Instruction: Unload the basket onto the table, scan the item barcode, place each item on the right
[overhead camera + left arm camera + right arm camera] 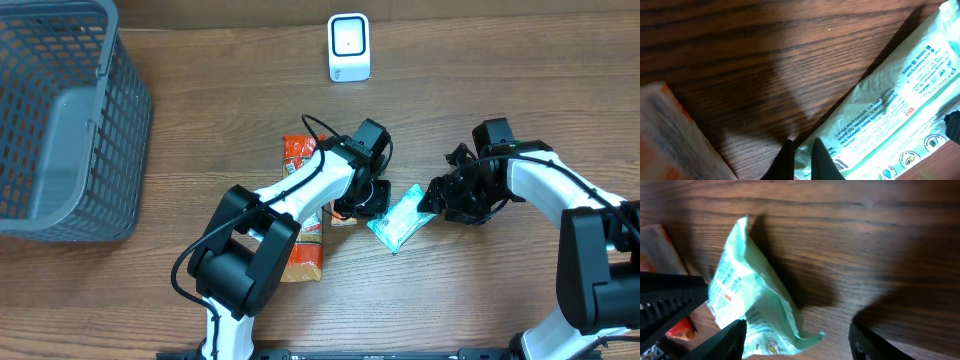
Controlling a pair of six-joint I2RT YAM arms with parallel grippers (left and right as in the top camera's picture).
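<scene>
The item is a mint-green printed packet point(400, 222) lying flat on the wooden table between my two grippers. My left gripper point(372, 200) is shut on the packet's left edge. In the left wrist view the black fingertips point(816, 150) pinch the crinkled edge of the packet point(890, 95), and a small barcode point(840, 163) shows just right of them. My right gripper point(437, 200) is open at the packet's right end. In the right wrist view its gripper point(797, 330) straddles the curled corner of the packet point(745, 285) without touching it. A white scanner point(349, 47) stands at the back.
A grey mesh basket point(60, 120) fills the far left. An orange snack packet point(298, 152) and a brown packet point(305, 252) lie under and beside my left arm. The orange packet's edge point(670, 135) sits close to the left gripper.
</scene>
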